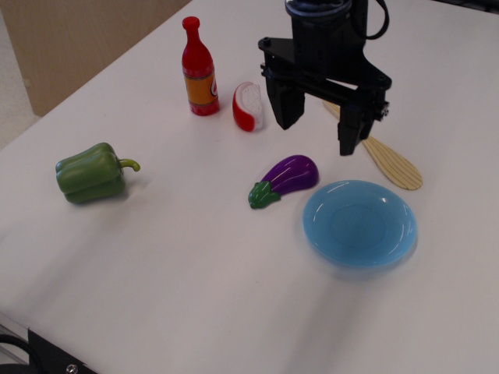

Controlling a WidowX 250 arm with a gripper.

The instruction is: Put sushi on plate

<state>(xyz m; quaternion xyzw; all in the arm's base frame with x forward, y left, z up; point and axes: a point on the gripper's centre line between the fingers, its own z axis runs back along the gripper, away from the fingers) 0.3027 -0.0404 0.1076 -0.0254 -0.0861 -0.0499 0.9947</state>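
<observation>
Fingers (pixel 282 109) spread, empty, beside sushi (pixel 249 107)

A single view looks down from a raised spot in front of the white surface (pixel 195 296), tilted toward its far edge. It stands at middling range, taking in everything from the green pepper (pixel 91 173) at left to the wooden spoon (pixel 390 160) at right.

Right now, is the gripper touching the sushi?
Apart. The single camera view shows the open gripper right of the sushi, with a sliver of white table visible between its nearer finger and the piece.
</observation>
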